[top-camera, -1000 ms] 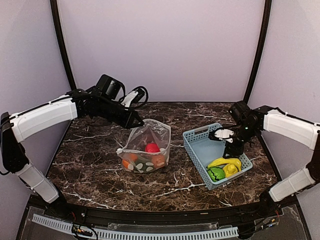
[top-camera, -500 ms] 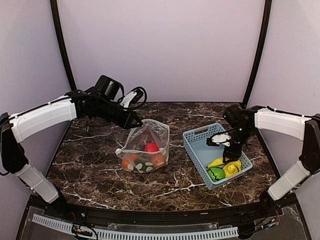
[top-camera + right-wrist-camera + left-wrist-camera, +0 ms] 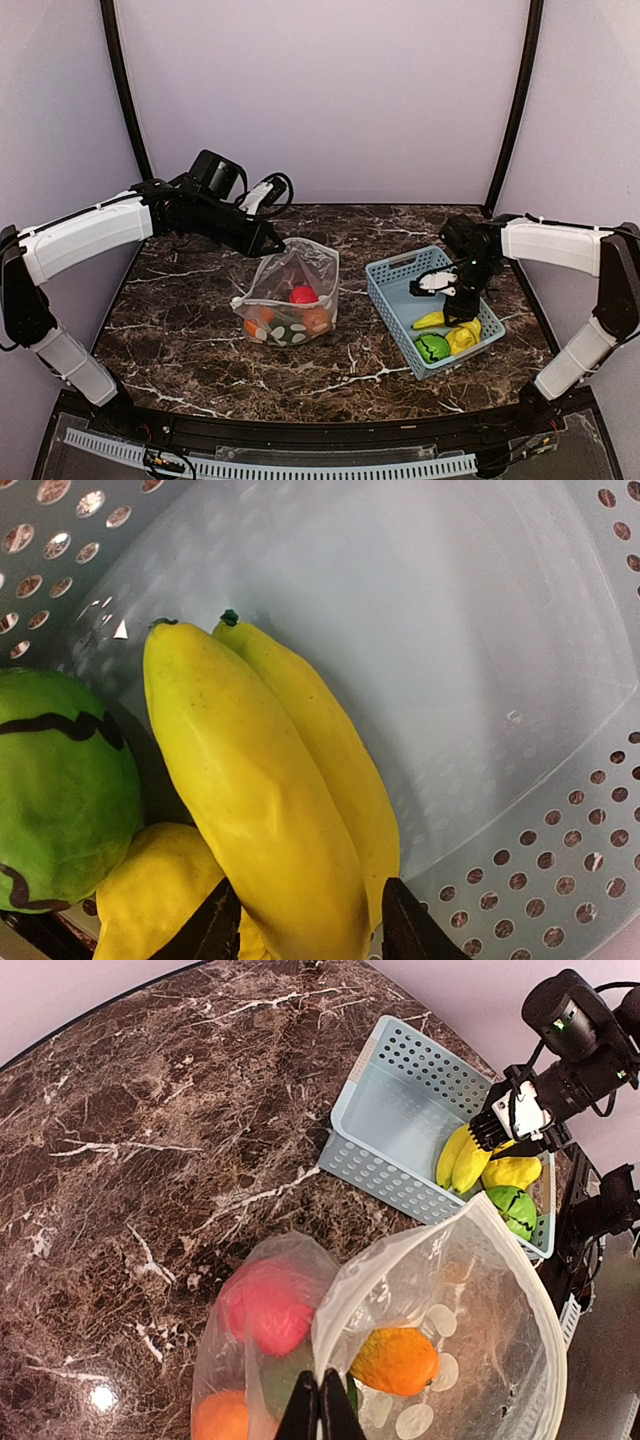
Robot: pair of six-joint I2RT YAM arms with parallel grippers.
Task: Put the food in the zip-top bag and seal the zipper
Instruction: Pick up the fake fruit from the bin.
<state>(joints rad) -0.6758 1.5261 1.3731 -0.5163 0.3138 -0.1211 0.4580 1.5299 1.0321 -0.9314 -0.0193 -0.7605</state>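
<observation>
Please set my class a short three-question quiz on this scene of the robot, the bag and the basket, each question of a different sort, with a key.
1. Which arm reaches into the light-blue basket?
2. True or false: the yellow bananas lie inside the zip-top bag.
3. The left gripper is shut on: A the bag's rim; B the basket's wall; C a banana.

Key:
1. The right arm; the right gripper has a finger on either side of the bananas.
2. False; they lie in the basket.
3. A.
</observation>
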